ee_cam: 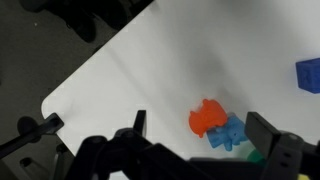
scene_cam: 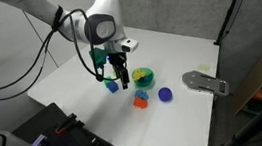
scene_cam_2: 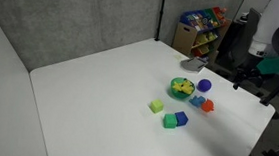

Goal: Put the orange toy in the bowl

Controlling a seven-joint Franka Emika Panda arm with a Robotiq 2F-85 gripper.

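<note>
The orange toy (ee_cam: pixel 205 118) lies on the white table, touching a light blue toy (ee_cam: pixel 228 133). It also shows in both exterior views (scene_cam: pixel 141 103) (scene_cam_2: pixel 208 107). The green bowl (scene_cam: pixel 144 77) (scene_cam_2: pixel 182 87), with yellow showing inside, stands a little behind it. My gripper (ee_cam: pixel 200 128) is open and empty. It hangs above the table with the orange toy showing between its fingers in the wrist view. In an exterior view the gripper (scene_cam: pixel 120 76) is beside the bowl; in the other it sits at the right edge (scene_cam_2: pixel 248 79).
A dark blue ball (scene_cam: pixel 165 95) (scene_cam_2: pixel 205 85) lies near the bowl. A blue block (scene_cam: pixel 110 86) (scene_cam_2: pixel 180 118) (ee_cam: pixel 308 73), a yellow-green block (scene_cam_2: pixel 156 106) and a green block (scene_cam_2: pixel 170 122) lie on the table. A grey flat metal piece (scene_cam: pixel 205 81) sits at the table edge.
</note>
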